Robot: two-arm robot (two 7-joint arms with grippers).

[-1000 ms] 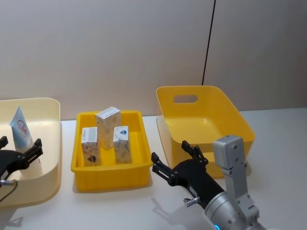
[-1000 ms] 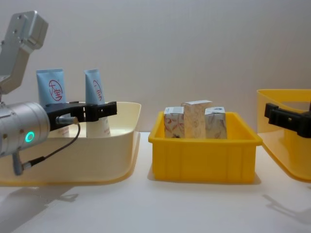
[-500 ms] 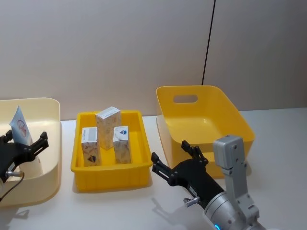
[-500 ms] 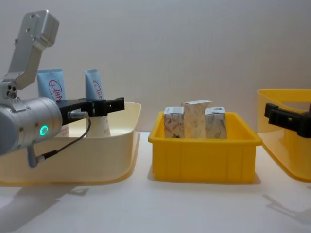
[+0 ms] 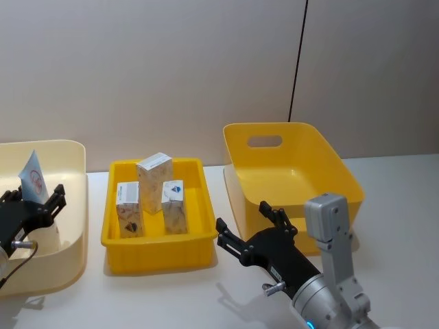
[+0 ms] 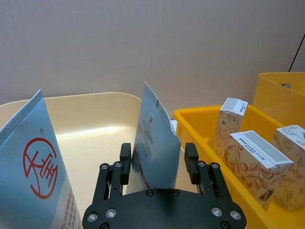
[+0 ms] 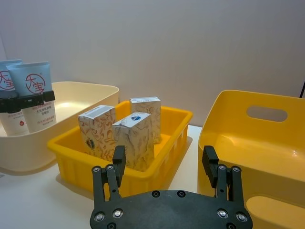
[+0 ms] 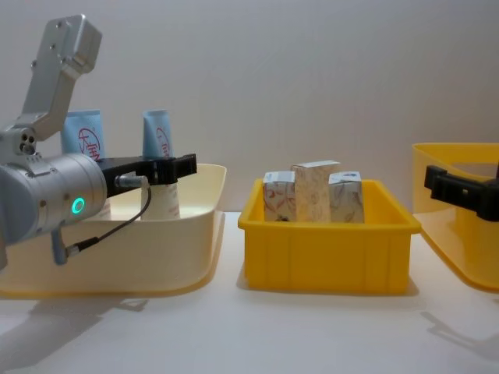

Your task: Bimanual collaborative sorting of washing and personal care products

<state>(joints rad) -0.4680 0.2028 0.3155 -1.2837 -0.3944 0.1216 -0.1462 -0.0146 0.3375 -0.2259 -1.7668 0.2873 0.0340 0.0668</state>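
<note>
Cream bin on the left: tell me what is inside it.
A squeeze tube and a second tube stand upright in the cream bin; the open left gripper straddles the second. The bin wall hides their bases and much of the floor.

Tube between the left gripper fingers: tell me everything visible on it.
The tube is pale blue fading to white, soft plastic by its look, with red print and a flat crimped top. It stands roughly upright in the cream bin beside a second tube. The open left gripper straddles it; contact unclear.
</note>
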